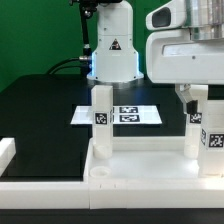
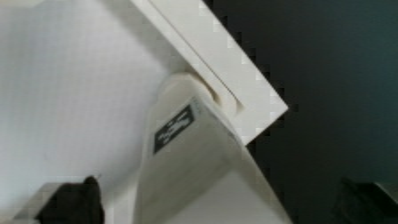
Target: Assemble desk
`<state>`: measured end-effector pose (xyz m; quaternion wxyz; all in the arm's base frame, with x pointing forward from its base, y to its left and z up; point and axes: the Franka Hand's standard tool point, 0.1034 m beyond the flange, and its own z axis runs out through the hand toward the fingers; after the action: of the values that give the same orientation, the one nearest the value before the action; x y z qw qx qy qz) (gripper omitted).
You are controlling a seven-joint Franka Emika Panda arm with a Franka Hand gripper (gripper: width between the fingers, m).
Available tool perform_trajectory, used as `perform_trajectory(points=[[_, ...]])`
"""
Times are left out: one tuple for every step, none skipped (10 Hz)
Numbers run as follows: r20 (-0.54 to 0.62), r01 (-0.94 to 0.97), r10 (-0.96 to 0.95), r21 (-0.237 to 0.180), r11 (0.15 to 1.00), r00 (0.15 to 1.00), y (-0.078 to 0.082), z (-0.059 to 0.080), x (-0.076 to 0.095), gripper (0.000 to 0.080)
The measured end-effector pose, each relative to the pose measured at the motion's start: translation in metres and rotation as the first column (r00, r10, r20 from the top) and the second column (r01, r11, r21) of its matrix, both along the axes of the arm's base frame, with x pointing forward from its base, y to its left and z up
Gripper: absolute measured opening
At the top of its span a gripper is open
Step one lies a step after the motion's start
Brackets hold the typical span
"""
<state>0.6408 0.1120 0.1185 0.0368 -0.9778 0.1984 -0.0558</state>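
The white desk tabletop (image 1: 135, 165) lies flat at the front with three square legs standing upright in its corner sockets. One leg (image 1: 101, 120) rises toward the exterior view's left, the other two legs toward its right, each bearing a black-and-white tag. My gripper (image 1: 191, 99) hangs over the top of one right-hand leg. In the wrist view that leg (image 2: 196, 150) runs down to the tabletop's rim (image 2: 222, 70). The gripper (image 2: 222, 205) is open, its dark fingertips (image 2: 71, 205) standing apart from the leg on either side.
The marker board (image 1: 120, 115) lies on the black mat behind the tabletop. A low white border wall (image 1: 6, 152) runs along the exterior view's left, and another along the front edge (image 1: 60, 190). The arm's base (image 1: 112, 50) stands at the back.
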Motion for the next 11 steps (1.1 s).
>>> perform_trajectory(points=[[0.004, -0.097, 0.097, -0.014, 0.995, 0.995, 0.0001, 0.0004, 0.0008, 0.0649], [0.004, -0.081, 0.081, -0.012, 0.997, 0.997, -0.0005, 0.0, 0.0006, 0.0649], [0.003, -0.058, 0.058, -0.009, 0.998, 0.998, -0.0004, 0.0, 0.0005, 0.0619], [0.002, -0.042, 0.042, -0.007, 0.999, 0.999, -0.0005, -0.0001, 0.0005, 0.0619], [0.0, 0.006, -0.006, 0.0, 1.0, 1.0, -0.0004, -0.0001, 0.0005, 0.0425], [-0.009, 0.112, -0.112, 0.013, 0.994, 0.994, -0.0009, 0.0, 0.0006, 0.0425], [-0.025, 0.212, -0.211, 0.02, 0.977, 0.977, -0.003, -0.0001, 0.0007, 0.0285], [-0.041, 0.296, -0.295, 0.024, 0.955, 0.955, -0.0033, -0.0008, 0.0011, 0.0285], [-0.055, 0.439, -0.437, 0.039, 0.897, 0.898, -0.0064, -0.0019, 0.002, 0.0285], [-0.079, 0.595, -0.591, 0.06, 0.801, 0.803, -0.0087, -0.0025, 0.0016, 0.0285], [-0.112, 0.756, -0.748, 0.073, 0.65, 0.654, -0.0095, -0.003, 0.0001, 0.0285]])
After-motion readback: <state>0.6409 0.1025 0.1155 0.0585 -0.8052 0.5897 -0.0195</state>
